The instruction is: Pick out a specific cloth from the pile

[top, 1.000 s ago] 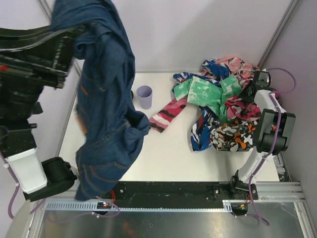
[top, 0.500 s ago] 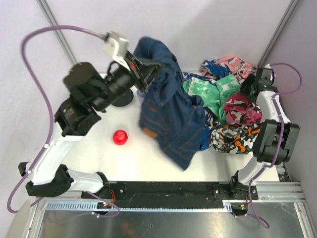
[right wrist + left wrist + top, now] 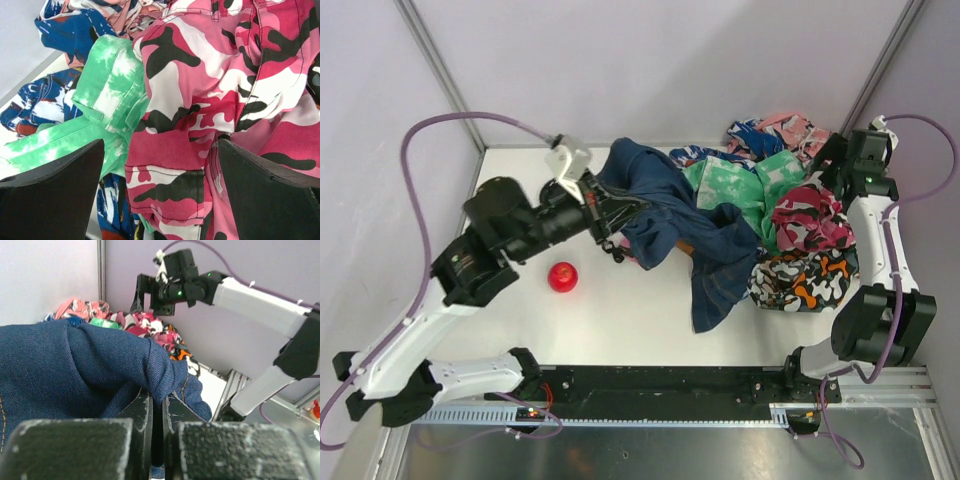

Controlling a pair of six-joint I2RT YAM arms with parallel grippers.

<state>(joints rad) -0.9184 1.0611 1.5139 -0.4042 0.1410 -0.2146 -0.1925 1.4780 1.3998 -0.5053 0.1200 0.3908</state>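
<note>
From above, a red ball (image 3: 561, 276) lies at 7 o'clock of the left gripper (image 3: 612, 214); only the left wrist view shows its fingers pinched tight on a fold of the denim cloth (image 3: 692, 240). The cloth trails toward 4 o'clock, hiding the left edge of the pile (image 3: 802, 232). The right gripper (image 3: 160, 197) hovers spread wide over a pink camouflage garment (image 3: 215, 100), its fingers indistinct from above.

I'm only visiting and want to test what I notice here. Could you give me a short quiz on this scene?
1. Which gripper is shut on the denim cloth? A) left B) right C) neither
2. True or false: the right gripper is open over the pile.
3. What colour is the small round object on the table?
Key: 1 A, the left gripper; 2 true; 3 red.
</note>
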